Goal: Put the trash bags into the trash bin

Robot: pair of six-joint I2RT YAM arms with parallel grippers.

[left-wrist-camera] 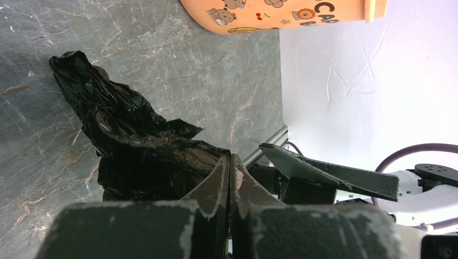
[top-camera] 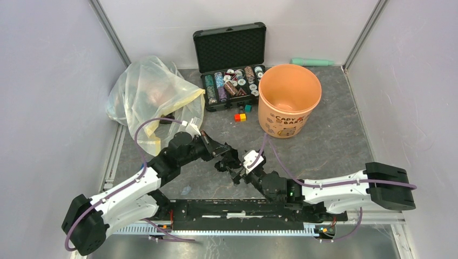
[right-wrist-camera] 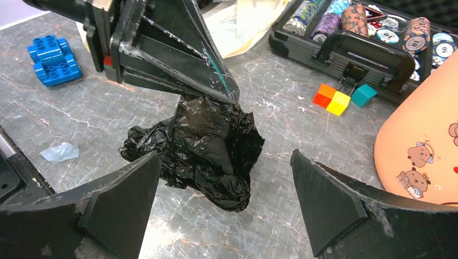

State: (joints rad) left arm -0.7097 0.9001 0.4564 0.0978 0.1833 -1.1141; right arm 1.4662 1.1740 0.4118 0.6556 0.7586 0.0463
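Two robot arms meet over a crumpled black trash bag near the middle of the grey marbled table, with the job of binning it barely begun. The left gripper has its jaws clenched tight together at the bag's upper edge. The wrist views suggest a fold of the glossy film is pinched between them, though the contact itself is hard to make out. The right gripper faces it with jaws released and spread wide, one on either side of the bag and touching nothing.

The bulk of the bag hangs above the table in a loose bunch. The trash bin, a peach-orange bucket printed with cartoon capybaras, stands upright toward the far right, apart from the bag, and what shows of its inside from above looks bare.

By this evidence nothing has gone in. A first hold seems to be made, and the bag is lifted; the carry across to the rim and the drop remain.

Around the work lie an open black case of poker chips, three small coloured cubes just in front of it, a large translucent yellowish bag at far left, a blue toy brick and a scrap of clear plastic. Of them only the yellowish bag, also a trash bag, belongs to the task.
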